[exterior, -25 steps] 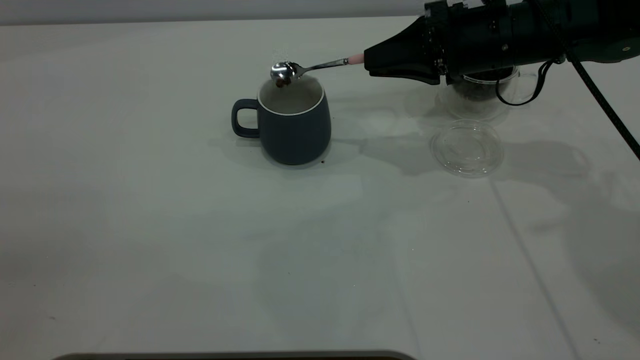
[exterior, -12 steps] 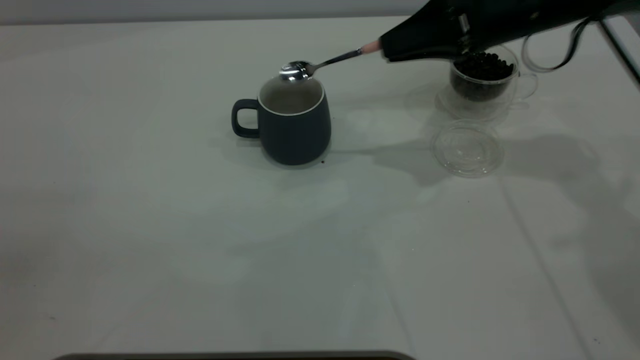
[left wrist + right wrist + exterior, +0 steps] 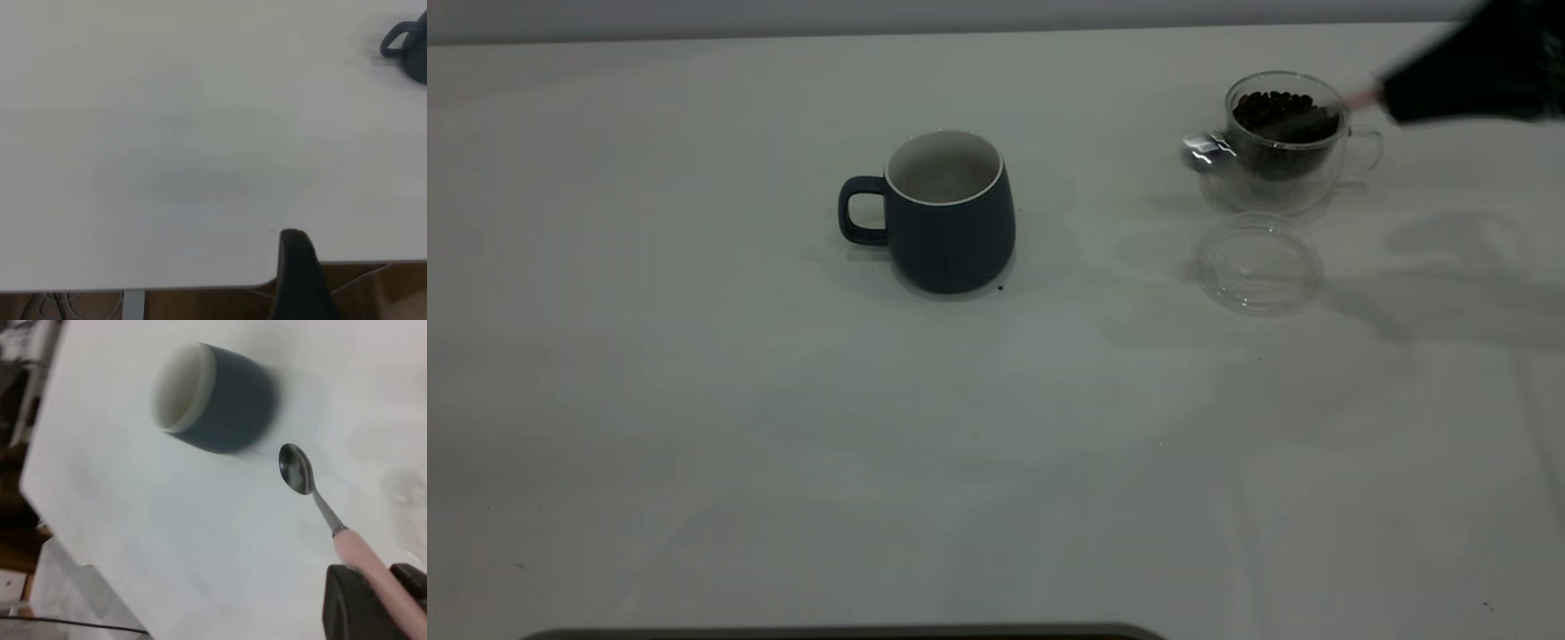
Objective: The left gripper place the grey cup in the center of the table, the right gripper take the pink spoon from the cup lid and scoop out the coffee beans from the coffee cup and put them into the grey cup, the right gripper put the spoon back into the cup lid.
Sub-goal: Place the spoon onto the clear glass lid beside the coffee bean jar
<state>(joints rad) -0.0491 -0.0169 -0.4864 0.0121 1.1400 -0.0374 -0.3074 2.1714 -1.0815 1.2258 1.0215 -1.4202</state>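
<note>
The right end effector [image 3: 373, 597], clamped on the pink spoon [image 3: 365, 561], has swung from the grey cup [image 3: 950, 212] toward three o'clock, to the coffee cup [image 3: 1282, 138].

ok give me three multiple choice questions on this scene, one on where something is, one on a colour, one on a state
1. Where does the clear cup lid lie?
A. on the table in front of the coffee cup
B. on top of the grey cup
C. in the left pincer

2. What colour is the spoon's handle?
A. green
B. pink
C. black

3. What is the state of the spoon's bowl?
A. heaped with beans
B. empty
C. resting in the lid

Answers:
1. A, the exterior view shows the lid flat on the table just in front of the coffee cup.
2. B, the right wrist view shows a pink handle running into the right pincer.
3. B, the right wrist view shows a bare shiny bowl held above the table.
</note>
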